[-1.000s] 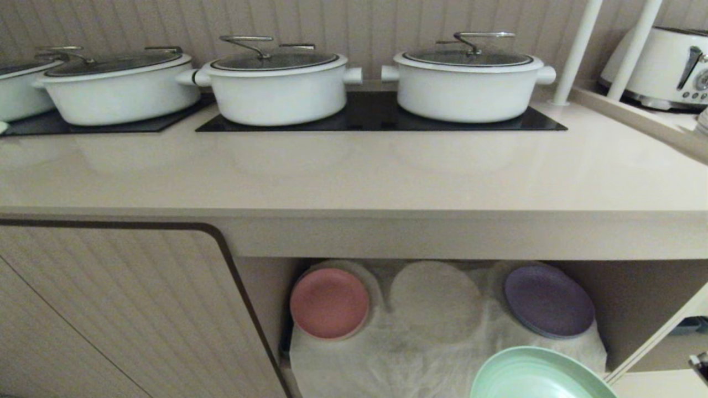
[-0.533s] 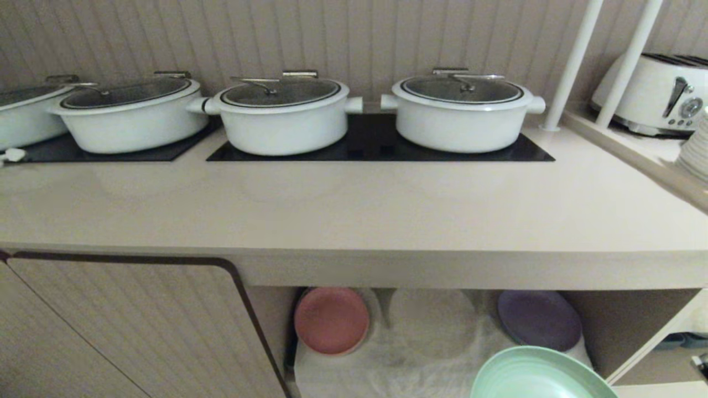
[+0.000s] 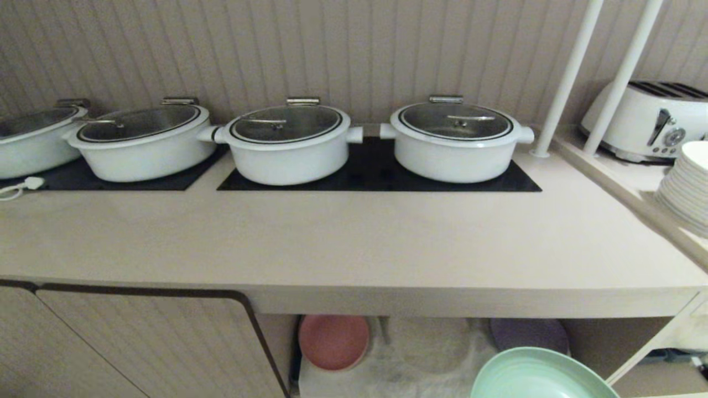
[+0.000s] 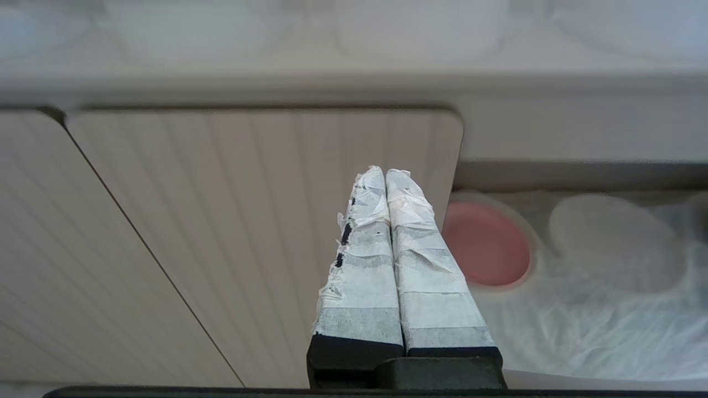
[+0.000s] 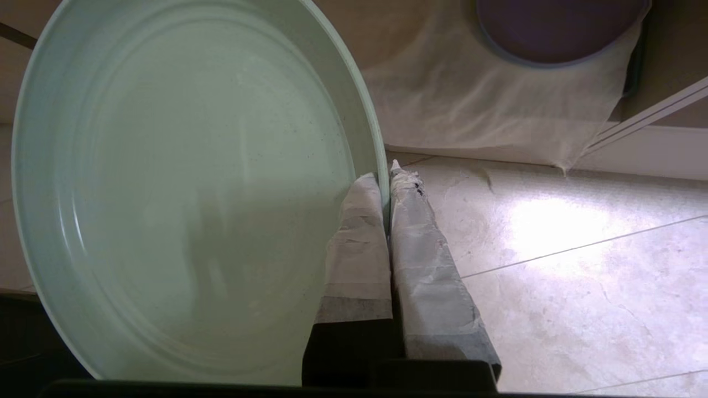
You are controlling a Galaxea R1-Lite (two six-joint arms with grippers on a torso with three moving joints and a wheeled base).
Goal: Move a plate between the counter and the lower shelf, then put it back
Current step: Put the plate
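Note:
The mint-green plate [image 3: 534, 378] pokes into the bottom right of the head view, below the counter's [image 3: 343, 243] front edge and in front of the lower shelf [image 3: 437, 348]. In the right wrist view the plate [image 5: 182, 188] stands on edge above the floor, with my right gripper [image 5: 386, 177] shut on its rim. The white-cloth shelf [image 5: 481, 94] lies beyond it. My left gripper [image 4: 384, 174] is shut and empty, parked before a cabinet door [image 4: 265, 221]. Neither gripper shows in the head view.
Several white lidded pots [image 3: 287, 143] sit on black hob panels [image 3: 381, 177] at the counter's back. A pink plate [image 3: 333, 341] and a purple plate [image 3: 528, 333] lie on the shelf cloth. A toaster [image 3: 647, 119], white plate stack [image 3: 686, 185] and two white poles [image 3: 567, 77] stand at right.
The whole head view has risen: the counter and pots slid down the picture and the shelf is now mostly hidden under the counter edge. The green plate keeps its place in the picture.

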